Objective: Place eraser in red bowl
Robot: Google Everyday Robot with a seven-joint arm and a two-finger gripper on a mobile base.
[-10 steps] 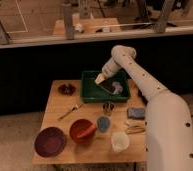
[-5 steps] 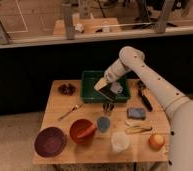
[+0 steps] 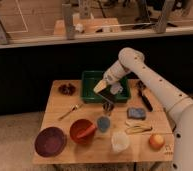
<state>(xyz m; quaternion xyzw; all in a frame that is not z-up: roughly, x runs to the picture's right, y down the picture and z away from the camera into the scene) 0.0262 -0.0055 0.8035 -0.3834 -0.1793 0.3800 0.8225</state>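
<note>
Gripper hangs over the green tray, jaws clamped on the eraser; swing it smoothly toward seven o'clock, above the red bowl.

The end effector, shut at the tip of a smooth, glossy white plastic-looking arm, hangs above the matt pale wooden desk, where the red bowl looks smooth and faintly shiny, beside a matt dark maroon dish and a green plastic-looking tray.
</note>
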